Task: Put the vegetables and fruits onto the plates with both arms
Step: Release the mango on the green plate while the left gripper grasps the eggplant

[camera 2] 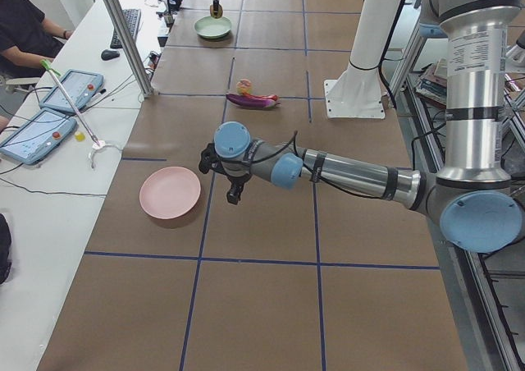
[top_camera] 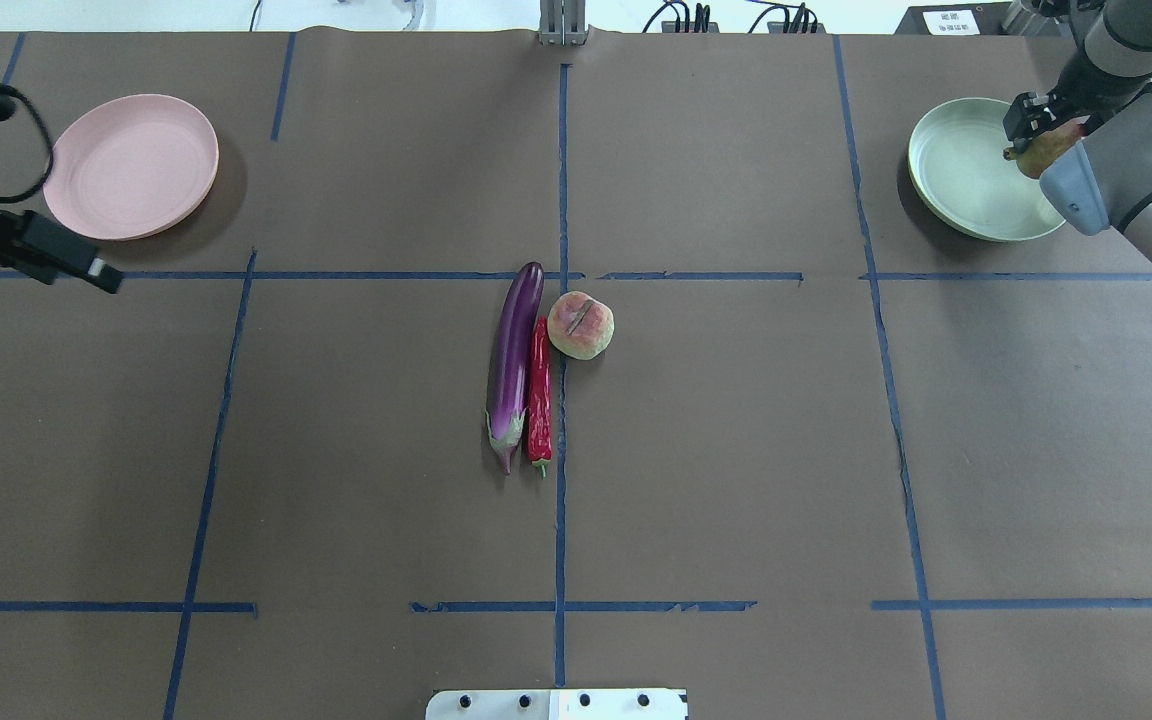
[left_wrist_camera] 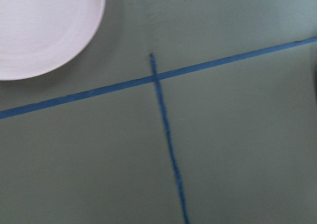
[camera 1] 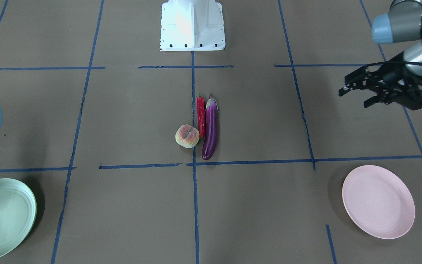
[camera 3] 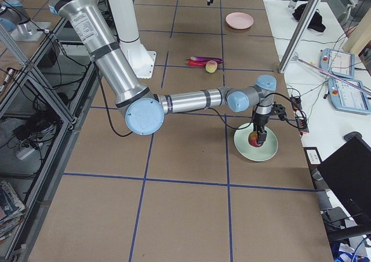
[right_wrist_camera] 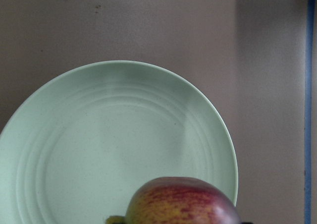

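Red-and-yellow pomegranate-like fruit [top_camera: 1041,150] sits clamped in my right gripper [top_camera: 1026,115], over the mint green plate [top_camera: 956,170]. My left gripper [camera 1: 355,97] hangs empty, fingers apart, near the pink plate [top_camera: 131,165]. Eggplant [top_camera: 516,360], chili pepper [top_camera: 539,395] and peach [top_camera: 581,325] lie bunched mid-table.

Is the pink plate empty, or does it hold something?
Empty. The pink plate shows only a bare surface in the overhead view; the eggplant, chili and peach lie apart from it.
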Robot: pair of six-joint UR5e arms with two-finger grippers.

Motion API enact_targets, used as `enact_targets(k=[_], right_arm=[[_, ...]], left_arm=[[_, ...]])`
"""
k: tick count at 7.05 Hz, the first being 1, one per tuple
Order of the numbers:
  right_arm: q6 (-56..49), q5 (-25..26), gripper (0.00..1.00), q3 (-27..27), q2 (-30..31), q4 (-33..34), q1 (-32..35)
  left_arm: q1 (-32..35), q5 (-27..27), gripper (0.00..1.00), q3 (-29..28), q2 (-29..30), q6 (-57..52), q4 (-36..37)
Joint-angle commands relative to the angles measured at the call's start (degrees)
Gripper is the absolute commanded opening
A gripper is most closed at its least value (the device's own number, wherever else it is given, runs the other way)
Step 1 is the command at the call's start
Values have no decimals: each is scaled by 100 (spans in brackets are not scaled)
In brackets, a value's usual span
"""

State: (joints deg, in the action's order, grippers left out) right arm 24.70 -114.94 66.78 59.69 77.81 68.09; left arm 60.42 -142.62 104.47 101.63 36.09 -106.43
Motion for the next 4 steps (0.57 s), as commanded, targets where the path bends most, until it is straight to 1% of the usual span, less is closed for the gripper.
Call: enact_targets(k=[1, 2, 3, 4], right_arm=[[43, -281, 100, 88, -10, -360, 11], [35, -571, 100, 246, 16, -424, 20], [69, -591, 100, 543, 121, -416, 37], [104, -600, 100, 746, 244, -407, 38]], left_arm=[[-1448, 1134, 100, -285, 1134, 1213, -27], [-1898, 1680, 100, -583, 1635, 1556, -36], [-2164, 1764, 100, -960, 2084, 1951, -36], [-2175, 1773, 98, -1512, 2532, 1981, -53]])
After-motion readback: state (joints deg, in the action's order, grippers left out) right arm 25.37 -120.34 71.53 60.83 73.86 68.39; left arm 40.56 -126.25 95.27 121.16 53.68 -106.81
